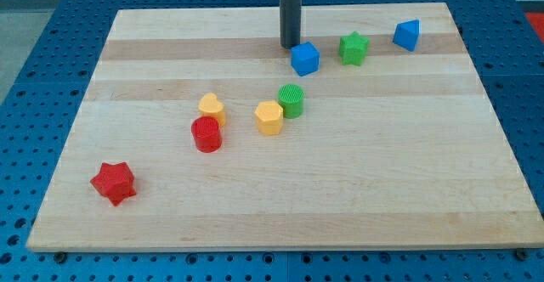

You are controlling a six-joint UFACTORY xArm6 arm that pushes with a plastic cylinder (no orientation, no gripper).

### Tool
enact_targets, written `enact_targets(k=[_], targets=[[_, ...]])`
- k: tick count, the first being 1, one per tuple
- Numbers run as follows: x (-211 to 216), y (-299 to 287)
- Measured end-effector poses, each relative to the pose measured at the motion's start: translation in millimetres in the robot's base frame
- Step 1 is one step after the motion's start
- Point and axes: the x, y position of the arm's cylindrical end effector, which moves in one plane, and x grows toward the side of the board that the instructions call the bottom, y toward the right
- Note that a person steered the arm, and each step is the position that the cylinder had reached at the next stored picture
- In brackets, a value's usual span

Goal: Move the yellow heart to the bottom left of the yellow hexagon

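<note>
On the pale wooden board (357, 197), going from the view's left: a red plastic star (114, 183) sits near the bottom corner, then a red cylinder (206, 135) with the small yellow plastic heart (212, 107) just above it, almost touching. The heart is glossy, its lobes rounded. Right of it, apart, stands the yellow hexagon (269, 117), touching a green ribbed cylinder (291, 100). My tip (291, 45) holds nothing and rests just left of a blue cube (305, 59). Further right: a green star (354, 48) and a blue block (407, 35).
</note>
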Motion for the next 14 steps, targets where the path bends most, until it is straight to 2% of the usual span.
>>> enact_targets(k=[2,4,5,6,8,11,13,14], targets=[[39.4,34.2],[44.4,37.0],[34.5,13.4],[36.5,-34.1],[66.1,-94.3],[85.8,-121.3],[85.8,-173.2],[104.9,-168.5]])
